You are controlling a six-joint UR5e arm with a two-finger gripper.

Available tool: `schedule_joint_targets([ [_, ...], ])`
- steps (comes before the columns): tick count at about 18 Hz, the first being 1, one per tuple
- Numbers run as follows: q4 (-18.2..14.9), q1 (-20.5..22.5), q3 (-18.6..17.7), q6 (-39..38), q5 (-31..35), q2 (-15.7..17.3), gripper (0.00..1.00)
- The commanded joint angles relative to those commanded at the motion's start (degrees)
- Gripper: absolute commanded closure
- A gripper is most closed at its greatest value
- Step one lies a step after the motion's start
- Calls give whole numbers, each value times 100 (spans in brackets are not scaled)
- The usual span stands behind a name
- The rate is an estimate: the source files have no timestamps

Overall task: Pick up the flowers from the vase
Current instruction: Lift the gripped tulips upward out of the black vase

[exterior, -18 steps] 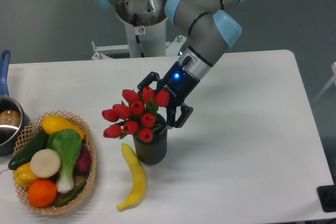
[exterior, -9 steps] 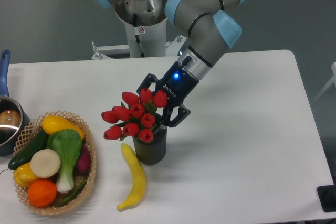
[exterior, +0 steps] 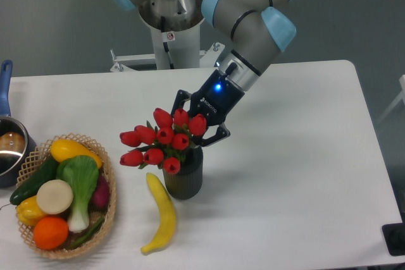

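1. Black two-finger hand [exterior: 197,132], at the end of the grey arm with pale blue joint caps [exterior: 253,14], sits at the centre of the frame, pressed in behind the right side of the bunch of red tulip buds with green stems [exterior: 161,140].

2. Its fingers look drawn in around the stems and the rightmost buds. One finger shows above the top of the bunch, right of its middle, the other pokes out at the right, just above the vase mouth. My reading is that it pinches the flowers, though the contact itself is hidden by the buds.

3. That bunch stands in the small dark ribbed cylindrical vase [exterior: 184,176], just below centre on the white counter [exterior: 304,156]. Its buds fan out to the left, wider than the vase, and the lowest bud sits at the vase rim. Whether the stems are clear of the mouth cannot be told.

4. The step in hand appears to be the lift out of the vase. To do it well, the pull should run along the axis of the vase, straight up, so the stems slide free without dragging the light vase over.

5. A yellow banana [exterior: 162,214] lies just left of the vase base, and a woven basket of toy vegetables and fruit [exterior: 109,210] sits at the lower left. A tipped vase would fall among them.
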Motion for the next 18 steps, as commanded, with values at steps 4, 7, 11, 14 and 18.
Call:
schedule_joint_targets([
  [4,0,0,184,-473,-26,211,58],
  [7,0,9,263,-756,-97,351,58],
  [11,-9,184,360,-905,-70,475,58],
  [14,-53,421,562,-1231,17,677,58],
  [18,-70,580,571,-1240,315,861,58],
])
